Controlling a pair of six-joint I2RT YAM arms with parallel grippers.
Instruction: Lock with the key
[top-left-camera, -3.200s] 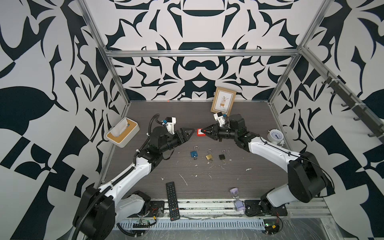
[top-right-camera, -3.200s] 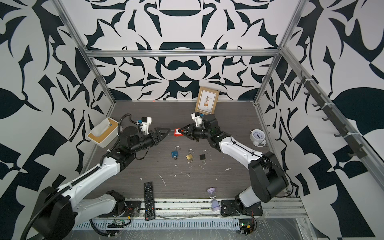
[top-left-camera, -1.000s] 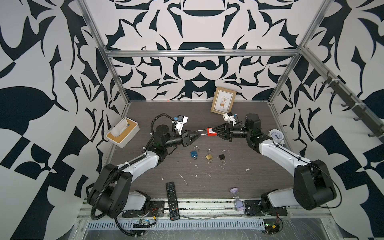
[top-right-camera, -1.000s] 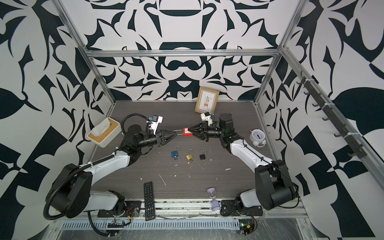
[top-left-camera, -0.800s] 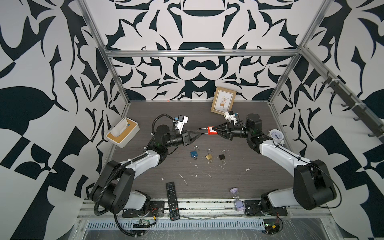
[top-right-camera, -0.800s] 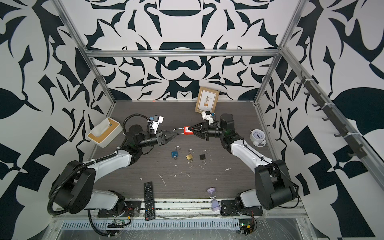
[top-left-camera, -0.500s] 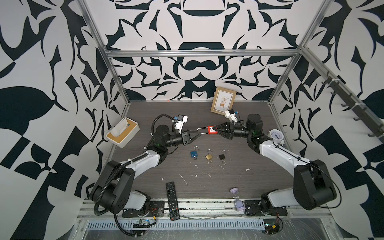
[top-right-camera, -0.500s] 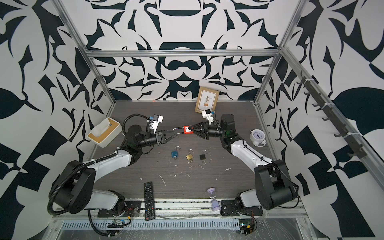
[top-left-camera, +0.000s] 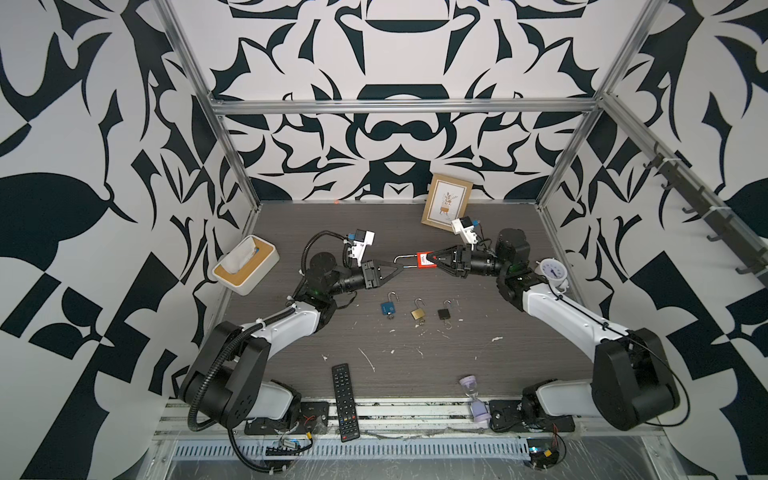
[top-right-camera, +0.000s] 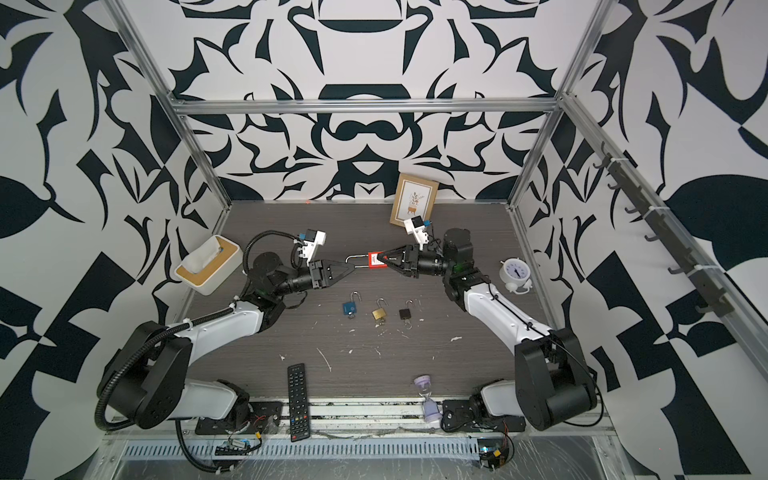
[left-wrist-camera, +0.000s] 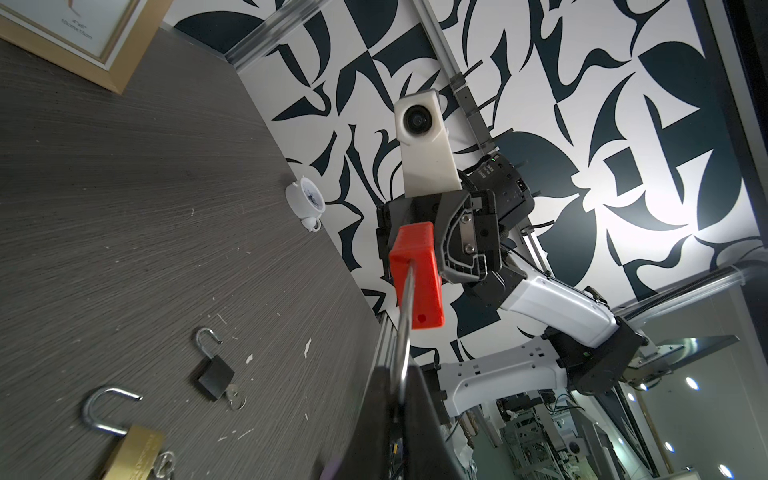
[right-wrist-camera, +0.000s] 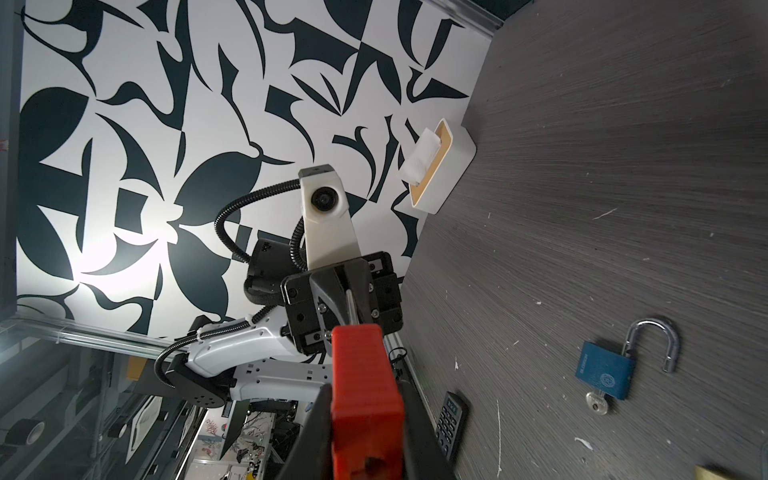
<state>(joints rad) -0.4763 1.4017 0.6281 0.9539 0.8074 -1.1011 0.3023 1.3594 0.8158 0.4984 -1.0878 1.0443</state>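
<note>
A red padlock (top-left-camera: 424, 262) (top-right-camera: 376, 260) hangs in the air above the middle of the table, its steel shackle (top-left-camera: 405, 259) pointing left. My right gripper (top-left-camera: 432, 258) (right-wrist-camera: 365, 399) is shut on the red body (right-wrist-camera: 365, 395). My left gripper (top-left-camera: 400, 267) (left-wrist-camera: 397, 390) is shut on the free end of the shackle (left-wrist-camera: 405, 324). The two grippers face each other with the padlock (left-wrist-camera: 417, 282) stretched between them. No key shows at the red padlock. Small keys sit in the padlocks lying on the table, such as one key (right-wrist-camera: 596, 402).
A blue padlock (top-left-camera: 388, 307), a brass padlock (top-left-camera: 417, 312) and a black padlock (top-left-camera: 444, 312) lie open below the grippers. A tissue box (top-left-camera: 245, 270) stands left, a picture frame (top-left-camera: 446, 205) at the back, a white clock (top-left-camera: 552, 272) right, and a remote (top-left-camera: 345, 401) and hourglass (top-left-camera: 473, 399) in front.
My left gripper's jaws have closed onto the shackle. Before that, both arms moved a little to the right and the right one carried the padlock along. The right grip is unchanged.
</note>
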